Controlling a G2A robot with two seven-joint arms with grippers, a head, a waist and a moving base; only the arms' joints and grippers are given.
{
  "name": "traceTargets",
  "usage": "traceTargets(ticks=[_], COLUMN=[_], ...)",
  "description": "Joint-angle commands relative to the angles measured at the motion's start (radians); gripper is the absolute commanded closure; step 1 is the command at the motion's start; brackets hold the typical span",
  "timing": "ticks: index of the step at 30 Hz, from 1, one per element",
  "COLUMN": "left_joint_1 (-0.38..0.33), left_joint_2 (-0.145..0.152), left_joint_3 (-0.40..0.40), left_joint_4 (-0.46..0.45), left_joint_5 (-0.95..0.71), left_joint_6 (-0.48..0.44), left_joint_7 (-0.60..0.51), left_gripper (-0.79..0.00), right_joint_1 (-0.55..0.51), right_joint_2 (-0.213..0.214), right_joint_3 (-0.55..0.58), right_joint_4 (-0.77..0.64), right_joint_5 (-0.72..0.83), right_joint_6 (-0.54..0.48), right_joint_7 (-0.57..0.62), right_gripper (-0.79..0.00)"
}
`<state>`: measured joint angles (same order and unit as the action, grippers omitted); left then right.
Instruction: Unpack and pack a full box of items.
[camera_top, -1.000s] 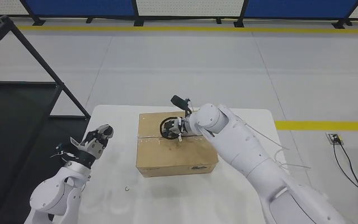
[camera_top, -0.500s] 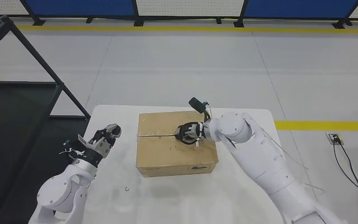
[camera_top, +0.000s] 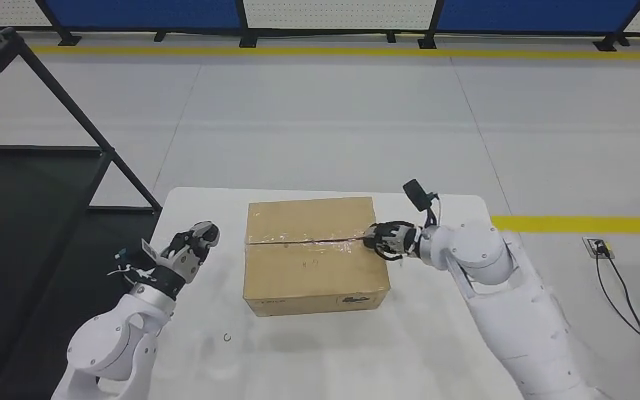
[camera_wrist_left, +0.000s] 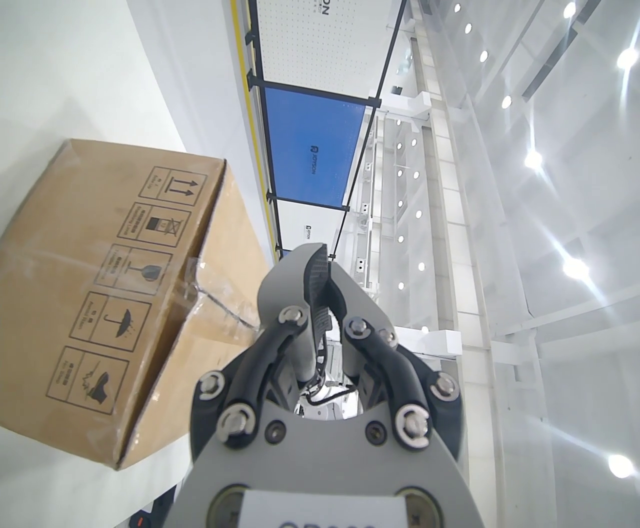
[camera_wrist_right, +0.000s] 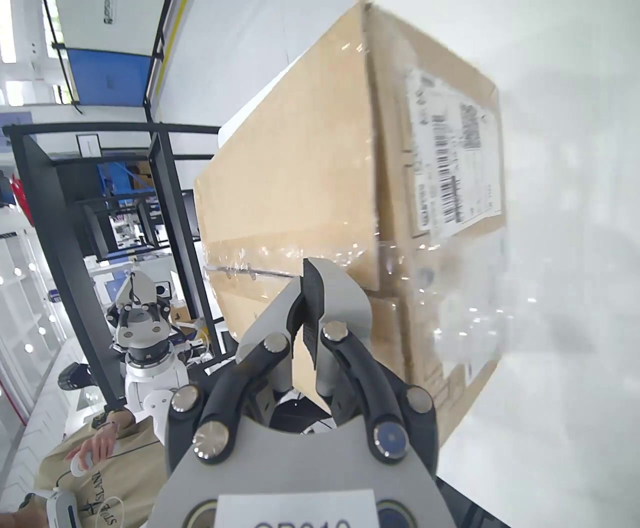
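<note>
A closed cardboard box (camera_top: 315, 255) stands in the middle of the white table (camera_top: 420, 340), with clear tape along its top seam (camera_top: 310, 240). My right gripper (camera_top: 385, 240) is shut at the right end of that seam, at the box's right edge. The right wrist view has its fingertips pressed together (camera_wrist_right: 307, 295) just off the box (camera_wrist_right: 300, 175), level with the taped seam (camera_wrist_right: 250, 272), nothing visible between them. My left gripper (camera_top: 200, 238) is shut and empty a short way left of the box. From the left wrist, the gripper (camera_wrist_left: 322, 295) is near the box's printed side (camera_wrist_left: 100, 280).
A small ring-like bit (camera_top: 228, 337) lies on the table in front of the box's left corner. A black metal frame (camera_top: 60, 130) stands off the table's left side. Bare tabletop lies in front of the box and to its right.
My right gripper has slid rightward along the top seam, from the middle of the box to its right edge. The left gripper moved slightly nearer the box a second ago, then held.
</note>
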<state>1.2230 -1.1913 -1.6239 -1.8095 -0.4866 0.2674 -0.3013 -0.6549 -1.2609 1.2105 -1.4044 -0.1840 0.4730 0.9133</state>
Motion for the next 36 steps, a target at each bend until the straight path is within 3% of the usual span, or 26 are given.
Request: traceTargets(ticks=[1, 2, 12, 36], left_joint_1=[0.0, -0.001, -0.005, -0.02], left_joint_2=[0.0, 0.0, 0.001, 0.002], left_joint_3=[0.001, 0.001, 0.002, 0.011], left_joint_4=[-0.002, -0.002, -0.005, 0.011], left_joint_5=[-0.001, -0.001, -0.012, -0.022], left_joint_6=[0.003, 0.007, 0.027, 0.03], left_joint_7=[0.003, 0.006, 0.029, 0.05], left_gripper=[-0.517, -0.785, -0.785, -0.785], right_joint_1=[-0.009, -0.013, -0.031, 0.05], right_joint_2=[0.004, 0.006, 0.02, 0.012], right_joint_3=[0.018, 0.027, 0.07, -0.033], right_joint_4=[0.004, 0.009, 0.048, 0.202], right_joint_5=[0.017, 0.017, 0.034, 0.053], right_joint_6=[-0.009, -0.01, -0.007, -0.01], right_joint_7=[0.001, -0.004, -0.024, -0.006], right_gripper=[0.0, 0.0, 0.0, 0.0])
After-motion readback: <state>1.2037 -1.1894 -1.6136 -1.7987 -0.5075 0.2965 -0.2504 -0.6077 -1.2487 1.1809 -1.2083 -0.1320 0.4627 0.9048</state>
